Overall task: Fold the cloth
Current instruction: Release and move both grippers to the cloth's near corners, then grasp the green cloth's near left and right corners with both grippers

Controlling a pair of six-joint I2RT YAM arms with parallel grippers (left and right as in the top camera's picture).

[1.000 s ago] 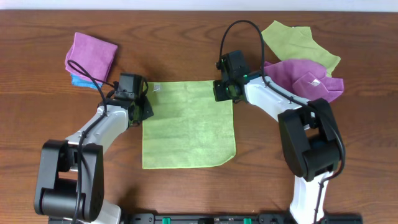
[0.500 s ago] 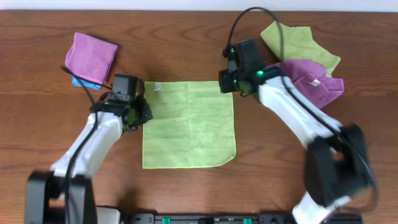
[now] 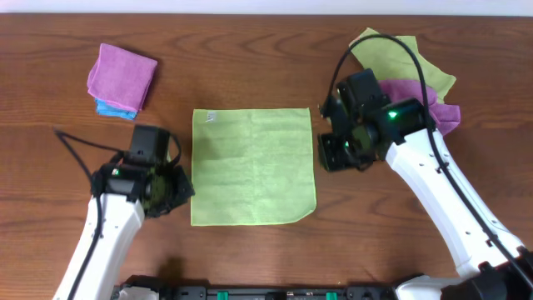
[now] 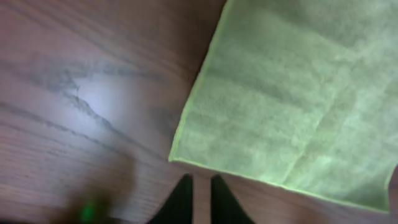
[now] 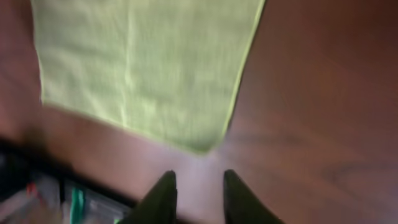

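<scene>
Pre-grasp: cloth (image 3: 252,167) flat, unfolded on surface (image 3: 250,50). Left hand (image 4: 199,198) narrowly apart, right hand (image 5: 198,190) apart. Next, you grip near corners.

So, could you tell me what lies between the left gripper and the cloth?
Only bare table separates left gripper and cloth, shown in the left wrist view.

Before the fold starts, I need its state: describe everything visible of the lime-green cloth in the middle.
The cloth is a lime-green, roughly square towel of fuzzy microfibre look, spread flat in one layer on the wooden table, with faint crease lines. A small white tag sits near its far left corner. Only the table touches it.
</scene>
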